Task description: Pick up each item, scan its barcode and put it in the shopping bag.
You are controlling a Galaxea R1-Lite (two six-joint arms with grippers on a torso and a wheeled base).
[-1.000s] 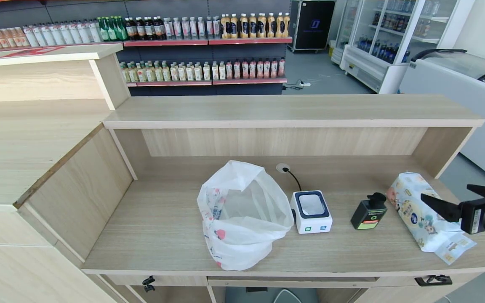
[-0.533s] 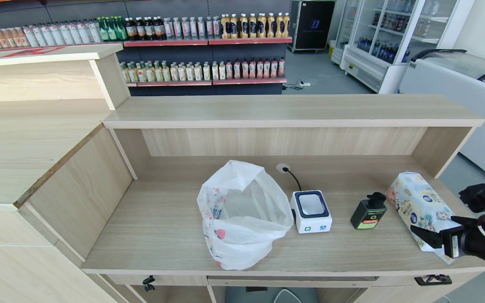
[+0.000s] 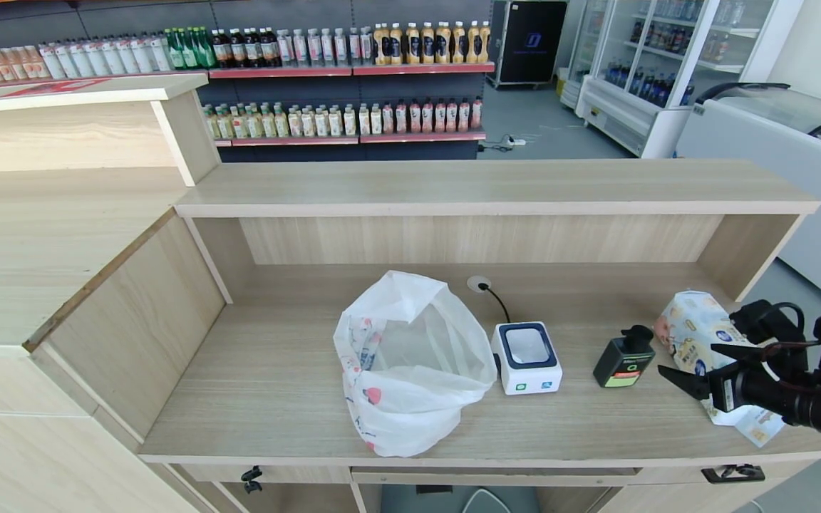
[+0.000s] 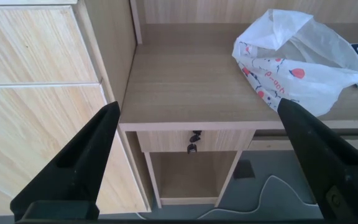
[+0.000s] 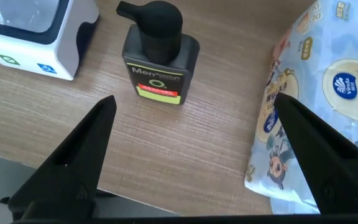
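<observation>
Nothing bagged yet: shopping bag (image 3: 410, 370) looks empty, pump bottle (image 3: 623, 360) and tissue pack (image 3: 692, 324) sit on the counter (image 3: 275, 399) lower right, right claw (image 3: 688, 362) released beside them, left claw (image 4: 199, 104) released.

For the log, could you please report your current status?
Left gripper open, empty. Right gripper open, near pump bottle. Tissue pack alongside, both on counter. Nothing blocking.

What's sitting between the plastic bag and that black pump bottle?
The white barcode scanner stands between the shopping bag and the black pump bottle, seen in the head view.
</observation>
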